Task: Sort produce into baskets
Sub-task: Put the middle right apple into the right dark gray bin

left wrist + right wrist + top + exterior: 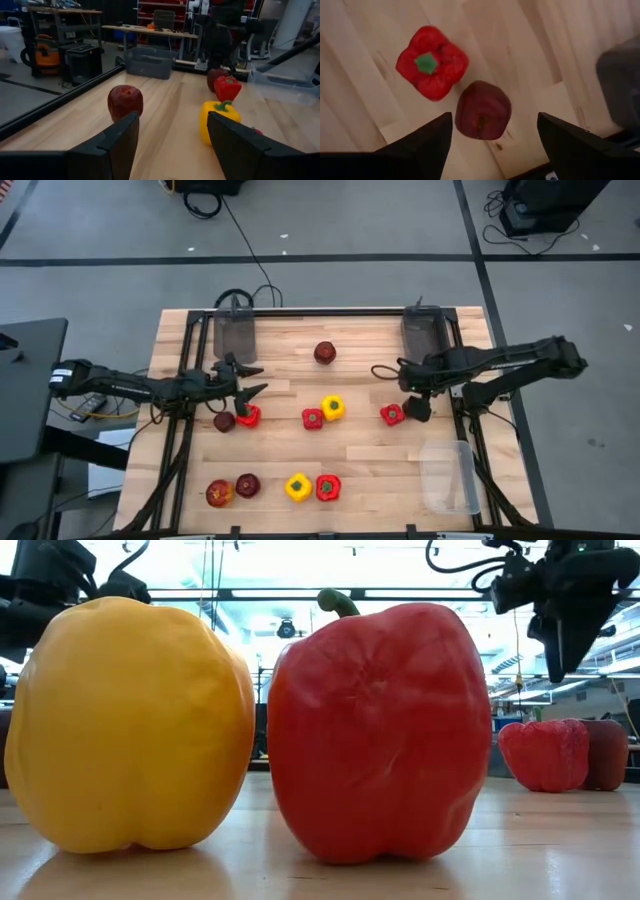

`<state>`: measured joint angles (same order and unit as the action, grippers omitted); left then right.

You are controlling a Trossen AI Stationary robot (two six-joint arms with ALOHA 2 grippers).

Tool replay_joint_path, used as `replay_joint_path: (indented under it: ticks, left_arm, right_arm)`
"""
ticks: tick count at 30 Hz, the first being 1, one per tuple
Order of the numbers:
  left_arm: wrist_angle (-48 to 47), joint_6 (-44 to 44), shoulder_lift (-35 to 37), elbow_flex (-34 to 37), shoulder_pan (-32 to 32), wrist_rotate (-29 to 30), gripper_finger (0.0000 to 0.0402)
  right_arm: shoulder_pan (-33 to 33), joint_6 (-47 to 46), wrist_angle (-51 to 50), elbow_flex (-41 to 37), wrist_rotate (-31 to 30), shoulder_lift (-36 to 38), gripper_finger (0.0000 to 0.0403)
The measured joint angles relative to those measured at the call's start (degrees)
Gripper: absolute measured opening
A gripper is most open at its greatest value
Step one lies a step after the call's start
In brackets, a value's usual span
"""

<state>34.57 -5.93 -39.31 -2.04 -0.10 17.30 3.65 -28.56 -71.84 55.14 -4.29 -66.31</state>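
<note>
Target item: dark-red apple (482, 110), lying on the wooden table (365, 455) near its right side, directly under the right gripper (416, 406). A red bell pepper (432, 62) sits just beside it; whether they touch cannot be told. No produce is in any basket yet.

Right gripper: fingers spread wide, straddling the apple from above, holding nothing.

Risks, as judged:
- The finger on the pepper side has little room. A straight descent could land on the pepper or shove it into the apple.
- The apple is round. An off-centre close could squeeze it out sideways and send it rolling.
- Nearest grey basket (425, 332) lies at the far edge, the clear bin (450, 477) at the near edge. A loose grip could drop the apple on the way.

Left gripper (250, 380): partly open, empty, over the table's left side near another red pepper (248, 416) and apple (224, 421).
</note>
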Motion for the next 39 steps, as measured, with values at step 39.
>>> replay_joint_path:
  ticks: [39]
  left_arm:
    - [-0.1,-5.5,-0.6,0.4,0.0,-0.7,0.0241]
  right_arm:
    - [-6.9,0.3,0.5,-1.2,-11.3,0.0,0.0245]
